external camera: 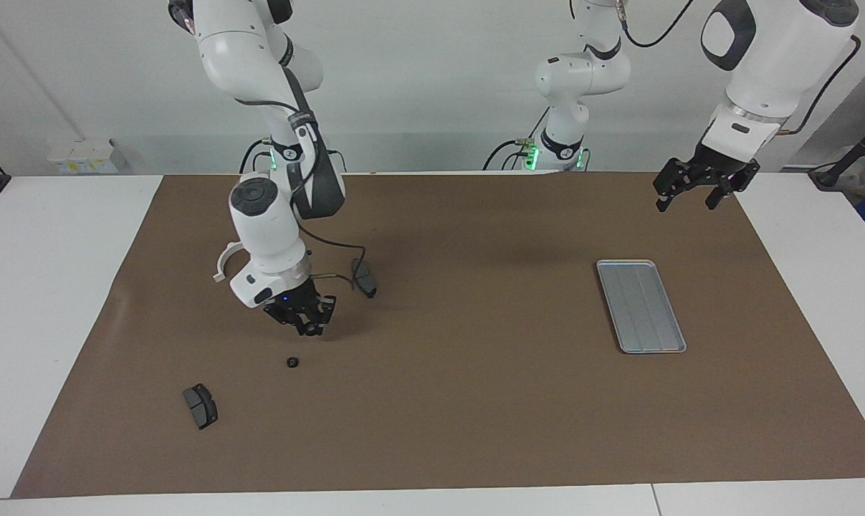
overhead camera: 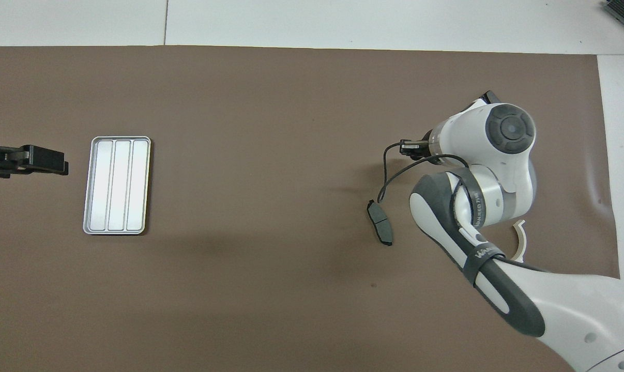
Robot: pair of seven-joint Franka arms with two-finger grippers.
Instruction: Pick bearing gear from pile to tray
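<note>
Facing view: a brown mat covers a white table. The right gripper hangs raised just above the mat, its fingers drawn in around a small dark gear at the tips. On the mat lie a second gear, one brake pad toward the right arm's end, another pad beside the right arm, and a white bracket. The silver tray lies well apart, toward the left arm's end. The left gripper waits in the air over the mat's edge, jaws spread wide and empty.

Overhead view: the right gripper pokes out from under its own arm, which hides the gears. One pad and the bracket lie beside that arm. The tray sits beside the left gripper.
</note>
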